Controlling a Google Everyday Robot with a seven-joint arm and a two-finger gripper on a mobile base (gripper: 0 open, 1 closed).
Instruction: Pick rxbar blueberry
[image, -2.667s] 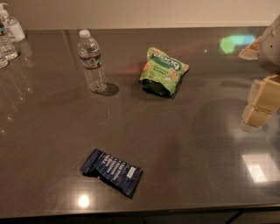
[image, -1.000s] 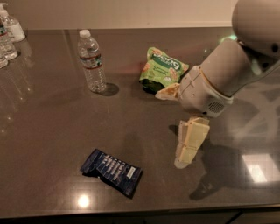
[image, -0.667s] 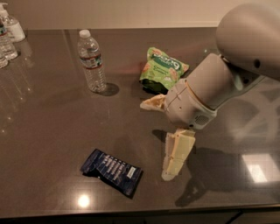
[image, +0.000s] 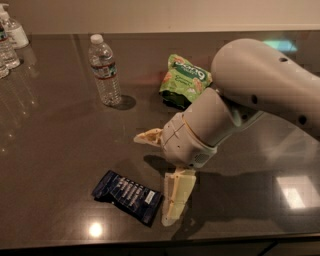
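Observation:
The rxbar blueberry (image: 127, 196) is a flat dark navy wrapper with white text, lying flat near the front edge of the dark table (image: 60, 150). My gripper (image: 155, 177) hangs open just right of it and above the table. One cream finger (image: 176, 200) points down right beside the bar's right end. The other finger (image: 148, 137) sticks out to the left, farther back. Nothing is between them. The grey arm (image: 260, 90) reaches in from the right.
A clear water bottle (image: 104, 70) stands at the back left. A green snack bag (image: 184, 80) lies behind the arm. More bottles (image: 10, 42) stand at the far left edge. The table's front edge runs just below the bar.
The arm has swung in from the right edge toward the left and front. The open gripper now sits right beside the bar. The bar, bottle and green bag have not moved.

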